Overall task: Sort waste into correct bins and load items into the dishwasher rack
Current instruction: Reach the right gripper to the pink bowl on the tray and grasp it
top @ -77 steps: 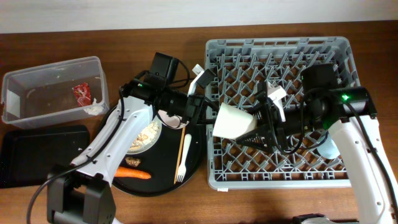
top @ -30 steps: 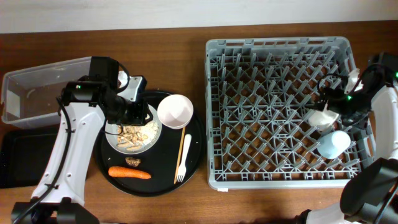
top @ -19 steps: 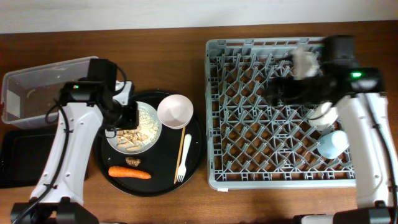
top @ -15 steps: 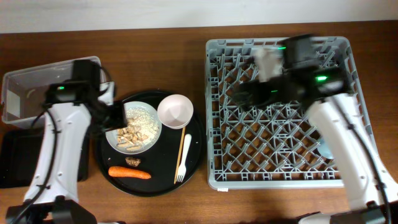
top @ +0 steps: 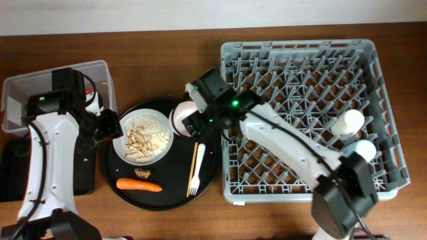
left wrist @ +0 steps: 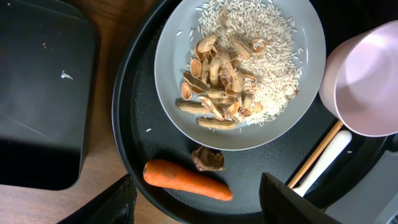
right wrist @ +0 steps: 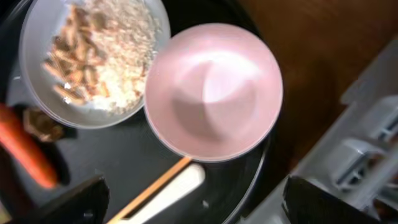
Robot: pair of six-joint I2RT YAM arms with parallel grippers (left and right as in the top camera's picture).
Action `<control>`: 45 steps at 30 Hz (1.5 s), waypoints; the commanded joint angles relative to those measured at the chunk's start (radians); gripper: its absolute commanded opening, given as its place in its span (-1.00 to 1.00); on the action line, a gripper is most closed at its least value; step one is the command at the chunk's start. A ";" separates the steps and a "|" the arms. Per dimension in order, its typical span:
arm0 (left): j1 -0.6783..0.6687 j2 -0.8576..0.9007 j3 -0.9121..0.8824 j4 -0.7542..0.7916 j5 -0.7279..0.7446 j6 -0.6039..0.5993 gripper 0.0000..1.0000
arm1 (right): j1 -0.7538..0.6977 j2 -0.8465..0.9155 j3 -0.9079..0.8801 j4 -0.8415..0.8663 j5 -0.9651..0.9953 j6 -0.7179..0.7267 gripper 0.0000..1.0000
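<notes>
A brown wooden table (top: 167,53) carries four things directly. The round black tray (top: 175,175) sits left of the table's middle. To its right stands the large grey dishwasher rack (top: 293,45), just beside the tray's rim; whether the two touch cannot be told. Behind and to the left of the tray stands the clear tub (top: 17,107), its near corner close to the rim. Left of the tray lies the flat black tray (top: 12,170), with a narrow strip of wood between them.
</notes>
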 commanded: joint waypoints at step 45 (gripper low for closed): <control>0.004 -0.018 -0.012 0.004 0.011 -0.009 0.26 | 0.039 0.207 0.024 0.084 0.156 0.232 -0.92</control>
